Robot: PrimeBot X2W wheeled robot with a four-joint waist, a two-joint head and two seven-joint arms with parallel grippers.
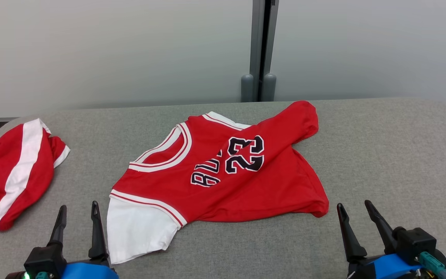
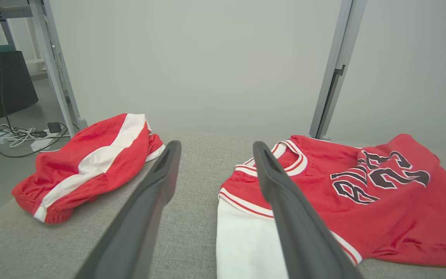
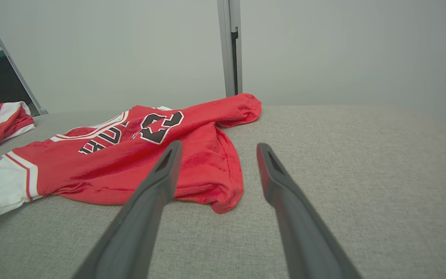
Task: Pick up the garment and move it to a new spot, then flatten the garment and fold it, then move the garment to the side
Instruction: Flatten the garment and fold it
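Released and empty, left pincer and right pincer were noted well above the table. Crumpled red basketball jersey with white sleeve was found mid grey fabric-covered table, ahead, between them.

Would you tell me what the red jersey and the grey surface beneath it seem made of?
Red jersey: likely thin, soft knit with slight sheen; it creases and drapes limply. Grey surface: seemingly matte woven upholstery, showing a heathered texture.
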